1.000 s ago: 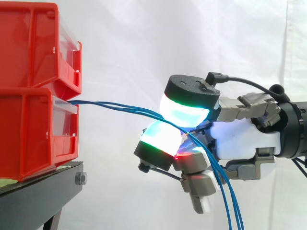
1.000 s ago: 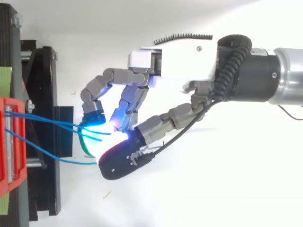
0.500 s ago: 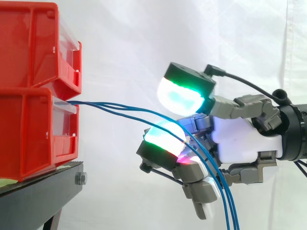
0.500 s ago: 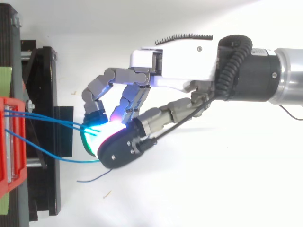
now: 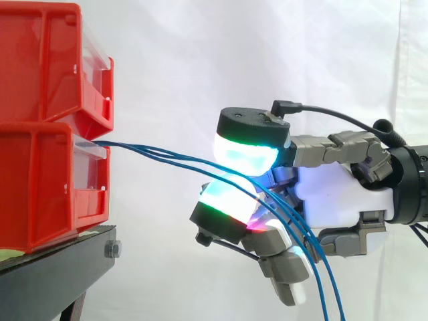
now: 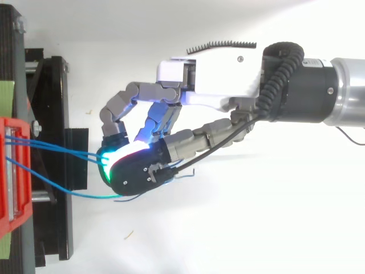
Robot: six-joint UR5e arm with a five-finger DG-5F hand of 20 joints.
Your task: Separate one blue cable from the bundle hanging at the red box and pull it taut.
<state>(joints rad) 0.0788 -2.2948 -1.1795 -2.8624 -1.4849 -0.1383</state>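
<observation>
Blue cables (image 5: pixel 160 152) trailing from lower red bin (image 5: pixel 47 180), hand (image 5: pixel 334 194) apparently pinching them between glowing pads, black stand (image 5: pixel 60 261) beneath

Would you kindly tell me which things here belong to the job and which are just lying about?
Job:
blue cables
lower red bin, where they come out
hand, pads closed on the cables

Lying about:
upper red bin
black stand
white curtain
</observation>
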